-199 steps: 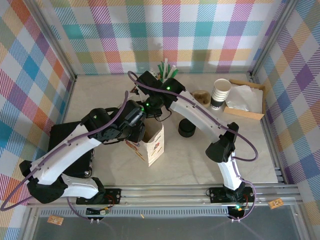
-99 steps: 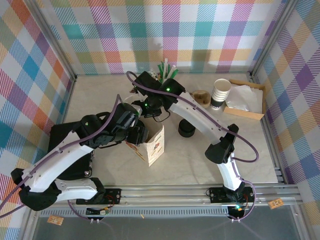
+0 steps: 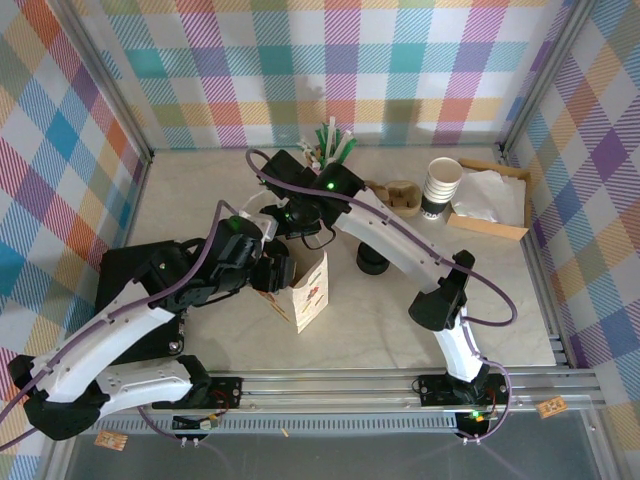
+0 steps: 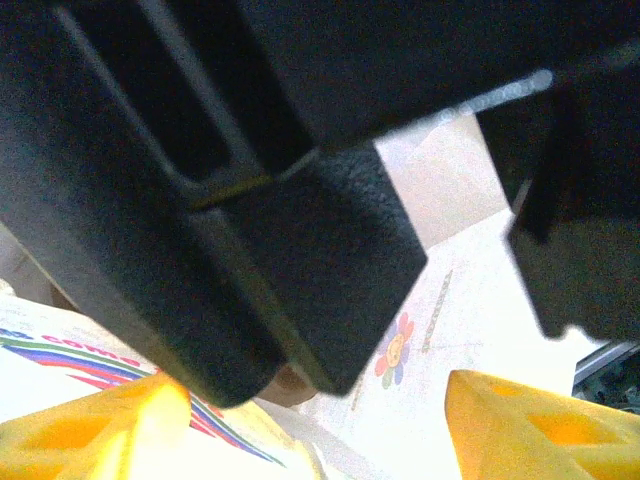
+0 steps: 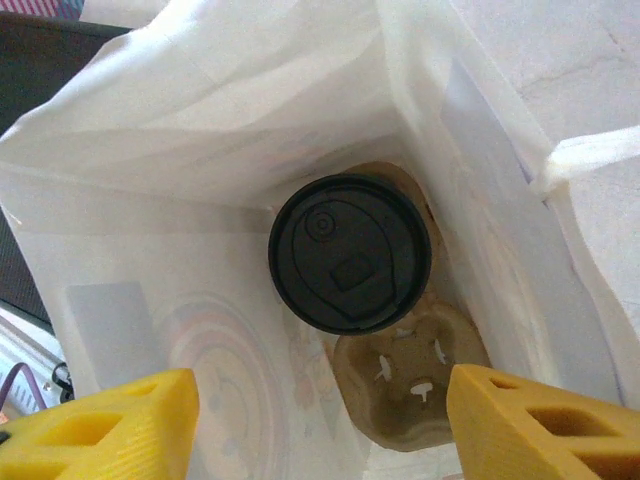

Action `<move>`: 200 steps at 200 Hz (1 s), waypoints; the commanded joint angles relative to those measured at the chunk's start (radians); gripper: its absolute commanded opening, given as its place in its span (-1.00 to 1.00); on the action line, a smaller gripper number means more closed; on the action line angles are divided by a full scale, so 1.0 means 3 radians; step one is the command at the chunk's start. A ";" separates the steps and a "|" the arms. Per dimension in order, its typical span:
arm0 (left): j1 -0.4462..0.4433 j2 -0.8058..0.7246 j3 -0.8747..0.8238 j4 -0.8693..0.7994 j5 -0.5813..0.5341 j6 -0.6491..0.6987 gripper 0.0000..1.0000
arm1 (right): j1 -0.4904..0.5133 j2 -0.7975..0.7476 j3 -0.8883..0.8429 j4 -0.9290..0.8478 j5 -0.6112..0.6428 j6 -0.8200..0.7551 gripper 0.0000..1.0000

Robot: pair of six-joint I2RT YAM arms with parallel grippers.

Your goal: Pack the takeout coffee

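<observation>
1. The takeout coffee (image 5: pixel 350 252) stands upright at the bottom of the white paper bag (image 5: pixel 230 110). In the right wrist view its black lid sits at the centre of the frame.
2. The cup is seated in one well of a brown pulp carrier (image 5: pixel 415 385). The well next to it, lower right of the lid, is vacant.
3. The right end effector (image 5: pixel 325 415) hangs over the bag mouth with its fingers spread wide. It grips nothing and is apart from the lid.
4. The left end effector (image 4: pixel 315 425) is also spread, holding nothing. The bag's printed wall lies just beyond its fingertips at the bottom of the frame.
5. We judge the cup to be placed, so the step in hand is withdrawal.
6. The next move calls for lifting the right end effector straight up, clear of the walls and the handle at right. Snagging either could tip the bag on the surface (image 3: pixel 400 310).
</observation>
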 commanded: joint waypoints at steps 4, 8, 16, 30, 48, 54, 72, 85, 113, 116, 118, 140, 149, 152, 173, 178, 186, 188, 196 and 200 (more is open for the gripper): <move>0.0049 0.0025 -0.0163 0.0027 0.0046 -0.0088 0.37 | 0.0130 -0.0238 0.0173 0.0020 0.0057 -0.0008 0.35; 0.0049 0.0016 -0.0181 0.0045 0.0033 -0.0085 0.37 | 0.0133 -0.0238 0.0177 0.0011 0.0077 -0.0013 0.35; 0.0049 -0.0003 -0.0229 0.0099 0.0017 -0.0077 0.37 | 0.0136 -0.0239 0.0183 0.0002 0.0110 -0.0026 0.35; 0.0049 -0.0057 -0.0326 0.0201 -0.0055 -0.0081 0.36 | 0.0136 -0.0249 0.0200 0.0012 0.0205 -0.0054 0.35; 0.0049 -0.0158 -0.0418 0.0349 -0.0096 -0.0019 0.37 | 0.0133 -0.0264 0.0279 0.0056 0.0312 -0.0175 0.36; 0.0047 -0.0195 -0.0446 0.0385 -0.0115 0.0000 0.37 | 0.0136 -0.0277 0.0303 0.0080 0.0340 -0.0219 0.38; 0.0049 -0.0318 -0.0576 0.0504 -0.0207 0.0007 0.41 | 0.0136 -0.0307 0.0318 0.0166 0.0373 -0.0366 0.41; 0.0045 -0.0414 -0.0732 0.0721 -0.0199 0.0084 0.43 | 0.0127 -0.0346 0.0240 0.0215 0.0446 -0.0451 0.43; 0.0048 -0.0550 -0.1125 0.1179 -0.0211 0.0057 0.45 | 0.0130 -0.0635 -0.0270 0.0552 0.0581 -0.0826 0.48; 0.0045 -0.0559 -0.1162 0.1227 -0.0205 0.0029 0.45 | 0.0127 -0.0684 -0.0359 0.0623 0.0590 -0.0874 0.48; 0.0046 -0.0562 -0.1183 0.1254 -0.0203 0.0004 0.45 | 0.0130 -0.0699 -0.0394 0.0664 0.0595 -0.0904 0.49; 0.0046 -0.0517 -0.1248 0.1470 0.0027 -0.0133 0.48 | 0.0084 -0.0918 -0.0511 0.0814 0.0582 -0.0978 0.51; 0.0046 -0.0447 -0.1196 0.1467 0.0119 -0.0171 0.49 | 0.0074 -0.0925 -0.0392 0.0741 0.0544 -0.0968 0.50; 0.0048 -0.0424 -0.1172 0.1456 0.0136 -0.0192 0.49 | 0.0075 -0.0922 -0.0353 0.0704 0.0553 -0.0964 0.50; 0.0049 -0.0269 -0.0982 0.1316 0.0165 -0.0261 0.50 | 0.0062 -0.0909 -0.0155 0.0423 0.0668 -0.0937 0.44; 0.0047 -0.0239 -0.0927 0.1287 0.0139 -0.0291 0.49 | 0.0055 -0.0912 -0.0139 0.0358 0.0737 -0.0925 0.44; 0.0048 -0.0198 -0.0856 0.1252 0.0110 -0.0311 0.50 | 0.0033 -0.0925 -0.0147 0.0253 0.0794 -0.0907 0.43; 0.0049 -0.0190 -0.0841 0.1245 0.0109 -0.0317 0.49 | 0.0027 -0.0928 -0.0152 0.0230 0.0797 -0.0904 0.43; 0.0049 -0.0160 -0.0784 0.1227 0.0098 -0.0317 0.50 | -0.0012 -0.0951 -0.0184 0.0132 0.0808 -0.0869 0.42; 0.0048 -0.0149 -0.0758 0.1225 0.0086 -0.0321 0.50 | -0.0033 -0.0968 -0.0209 0.0089 0.0826 -0.0843 0.43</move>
